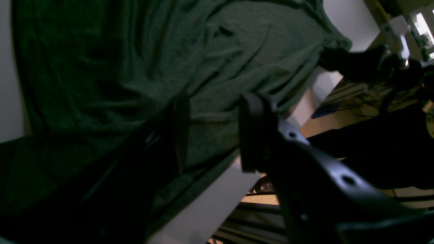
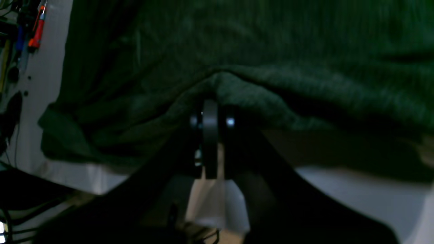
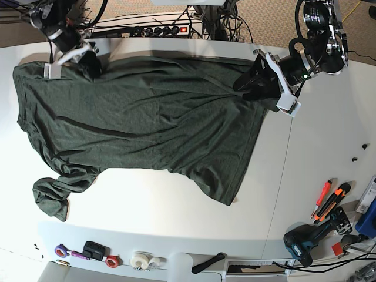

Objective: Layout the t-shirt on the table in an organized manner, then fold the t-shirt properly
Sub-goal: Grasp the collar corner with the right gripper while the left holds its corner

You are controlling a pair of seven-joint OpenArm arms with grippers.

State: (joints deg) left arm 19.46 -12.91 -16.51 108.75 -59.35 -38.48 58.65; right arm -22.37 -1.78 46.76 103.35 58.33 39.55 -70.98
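Observation:
The dark green t-shirt (image 3: 147, 117) lies spread across the white table (image 3: 176, 205), with one sleeve bunched at the lower left (image 3: 53, 197). My right gripper (image 3: 88, 61) is at the shirt's far left corner. In the right wrist view it (image 2: 210, 115) is shut on a raised fold of the shirt's edge (image 2: 271, 91). My left gripper (image 3: 252, 82) sits at the shirt's far right hem. In the left wrist view its fingers (image 1: 252, 135) stand apart, open (image 1: 213, 128), over wrinkled fabric (image 1: 237, 51) at the table edge (image 1: 210, 206).
Tape rolls (image 3: 138, 260) and small items line the near edge. Orange cutters (image 3: 329, 200) and a drill (image 3: 302, 244) lie at the lower right. A power strip (image 3: 158, 30) and cables run along the far edge. A seam (image 3: 285, 170) crosses the table on the right.

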